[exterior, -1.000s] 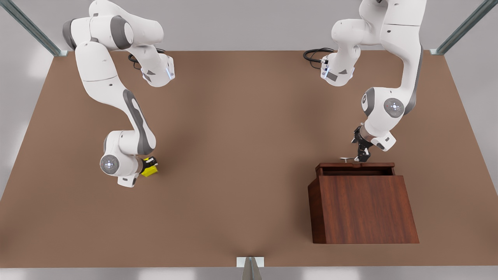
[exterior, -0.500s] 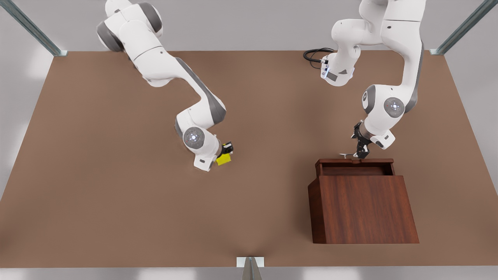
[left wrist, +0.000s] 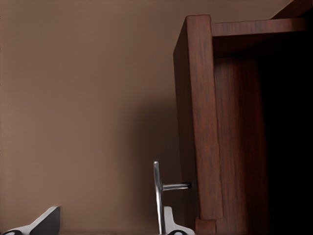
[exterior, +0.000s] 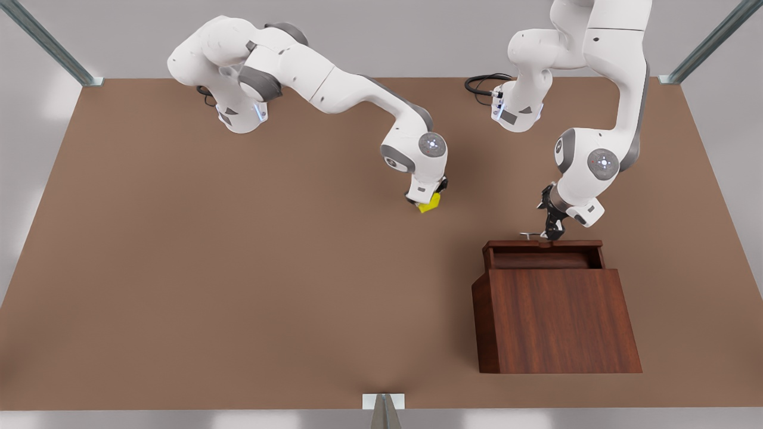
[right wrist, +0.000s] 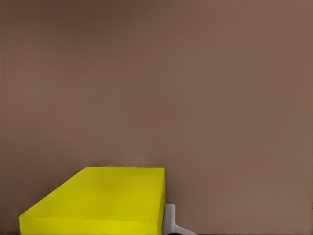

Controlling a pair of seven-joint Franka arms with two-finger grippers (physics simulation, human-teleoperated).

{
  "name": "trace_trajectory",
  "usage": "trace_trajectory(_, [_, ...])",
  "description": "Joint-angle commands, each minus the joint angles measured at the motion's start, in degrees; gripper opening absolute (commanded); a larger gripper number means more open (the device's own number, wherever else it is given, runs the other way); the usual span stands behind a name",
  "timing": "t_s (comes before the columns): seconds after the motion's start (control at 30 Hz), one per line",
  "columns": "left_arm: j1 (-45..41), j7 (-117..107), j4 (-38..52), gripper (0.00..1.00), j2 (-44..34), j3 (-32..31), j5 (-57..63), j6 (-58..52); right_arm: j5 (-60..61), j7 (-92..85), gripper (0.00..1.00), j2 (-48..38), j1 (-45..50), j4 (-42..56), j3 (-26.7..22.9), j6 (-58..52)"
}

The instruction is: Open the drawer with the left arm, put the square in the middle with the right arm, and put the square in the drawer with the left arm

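The yellow square [exterior: 429, 204] hangs just above the brown tabletop near the middle [exterior: 369, 250], with my right gripper [exterior: 430, 199] shut on it. The right wrist view has the square [right wrist: 107, 198] close up, a white fingertip [right wrist: 171, 221] against its side. On the front view's right, the drawer [exterior: 542, 243] sticks partly out of the wooden cabinet [exterior: 554, 322]. My left gripper [exterior: 551, 232] is at its silver handle [exterior: 529, 235]. In the left wrist view the handle [left wrist: 157, 196] stands between the open fingers, beside one fingertip [left wrist: 169, 223], with the drawer front [left wrist: 195, 122] beyond.
Black cables [exterior: 483, 83] lie by the arm base at the back. Metal frame posts [exterior: 47, 42] stand at the table's far corners and a bracket [exterior: 383, 402] at the front edge. Bare tabletop stretches across the front view's left.
My right arm has swung from the front view's left toward the middle, carrying the square. The left gripper has drawn back slightly and the drawer has slid further out.
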Motion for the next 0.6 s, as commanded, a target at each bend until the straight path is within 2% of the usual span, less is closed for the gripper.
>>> trace_trajectory(0.0, [0.13, -0.01, 0.00, 1.00, 0.00, 0.00, -0.04, -0.13, 3.91, -2.10, 0.40, -0.02, -0.02, -0.09, -0.10, 0.86])
trace_trajectory(0.17, [0.04, -0.45, 0.09, 1.00, -1.32, 0.00, 0.04, -2.59, 10.33, -1.66, 0.42, -0.63, -0.72, 0.44, -0.10, -5.47])
trace_trajectory(0.33, [-0.22, -0.45, 0.09, 1.00, -0.71, 0.00, 0.22, -1.89, 11.46, -4.64, 0.42, 1.39, -0.81, 0.26, -0.10, 1.03])
trace_trajectory(0.53, [-0.22, -0.54, 0.00, 1.00, -0.71, 0.00, 0.31, -3.82, 11.47, -12.12, 0.48, 1.65, -0.72, -0.88, -0.46, 1.12])
trace_trajectory(0.57, [-0.22, -0.54, 0.00, 1.00, -0.88, 0.00, 0.31, -4.26, 11.38, -12.12, 0.68, 2.18, -0.72, -0.79, -0.46, 1.73])
